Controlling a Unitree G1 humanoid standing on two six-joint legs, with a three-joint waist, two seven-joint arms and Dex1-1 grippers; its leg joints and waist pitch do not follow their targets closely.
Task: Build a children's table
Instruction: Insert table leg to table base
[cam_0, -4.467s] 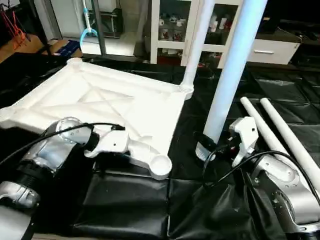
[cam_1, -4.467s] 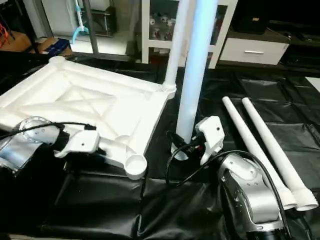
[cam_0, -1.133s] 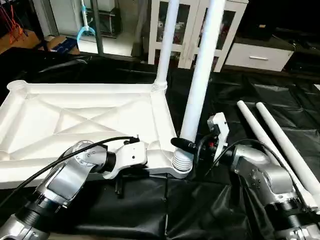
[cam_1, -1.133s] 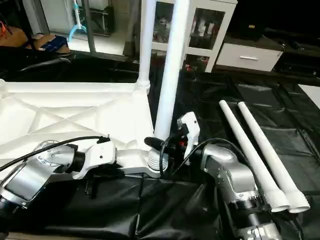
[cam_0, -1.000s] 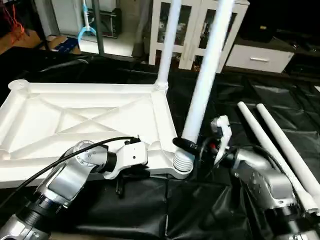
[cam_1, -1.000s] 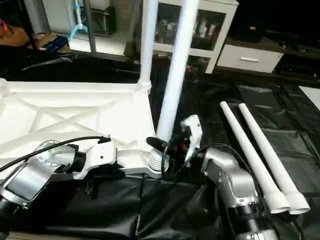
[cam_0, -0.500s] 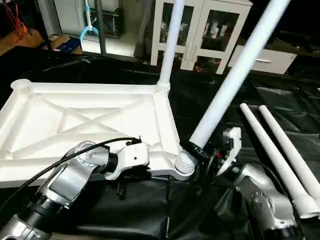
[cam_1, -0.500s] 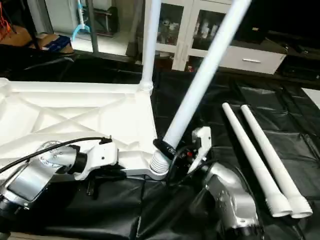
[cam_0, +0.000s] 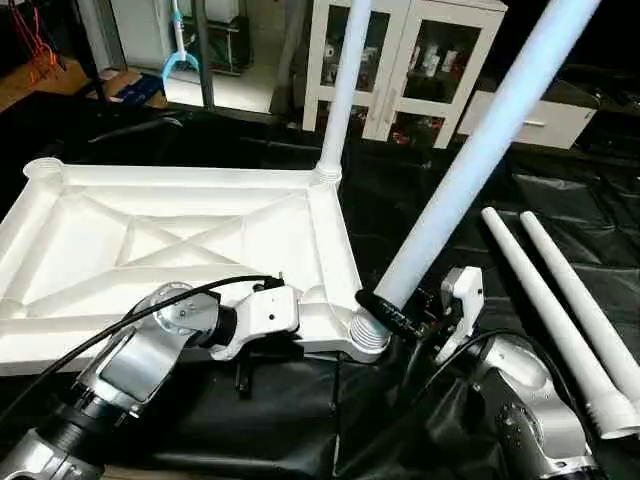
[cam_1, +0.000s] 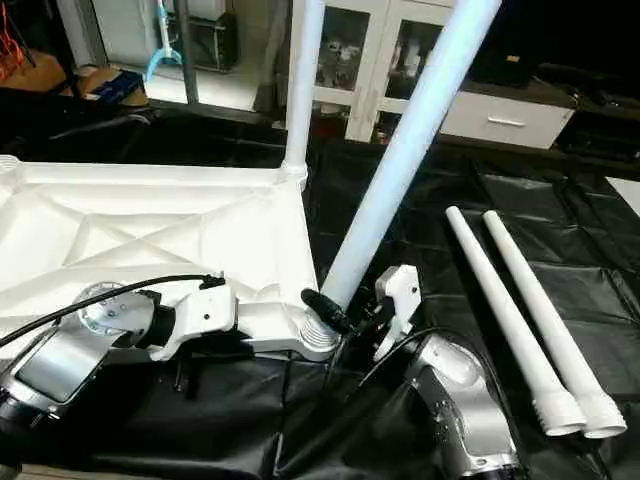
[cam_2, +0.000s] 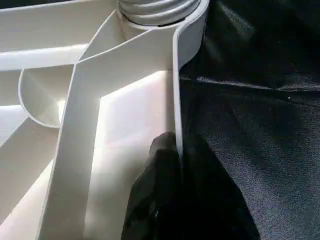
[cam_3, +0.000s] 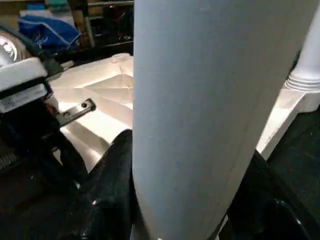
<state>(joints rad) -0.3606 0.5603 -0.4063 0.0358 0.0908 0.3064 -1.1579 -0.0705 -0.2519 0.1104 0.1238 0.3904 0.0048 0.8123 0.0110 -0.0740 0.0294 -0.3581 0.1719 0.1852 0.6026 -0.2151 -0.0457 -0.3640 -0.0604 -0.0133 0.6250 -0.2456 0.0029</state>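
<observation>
White plastic rectangular tabletop (cam_0: 190, 250) is lying upside down on the black-covered desk (cam_0: 560, 190), X-ribbed underside facing up, with round sockets at the corners. One long tapered white tube leg (cam_0: 342, 90) already stands upright in the far right corner socket.

The right gripper (cam_1: 350, 312) has its two black fingers (cam_3: 112, 185) clamped around a second white tube leg (cam_0: 470, 160) right near its lower end. That leg is tilted, leaning up and off toward the right, and its ribbed bottom end sits at the near right corner socket (cam_0: 368, 333). Can't really tell how far it's seated in there.

The left gripper (cam_2: 172, 165) is pinched onto the tabletop's near edge rim just beside that same socket; in the left wrist view one black finger (cam_2: 155, 190) sits inside the rim and the other outside, thin white wall squeezed between them.

Two more white tube legs (cam_0: 560, 300) lie flat on the desk off to the right, side by side and touching or nearly so, wide ends toward the robot, well apart from the tabletop.

Behind the desk there's a white cabinet with glass doors (cam_0: 420, 60) and a white drawer unit (cam_0: 530, 120)
</observation>
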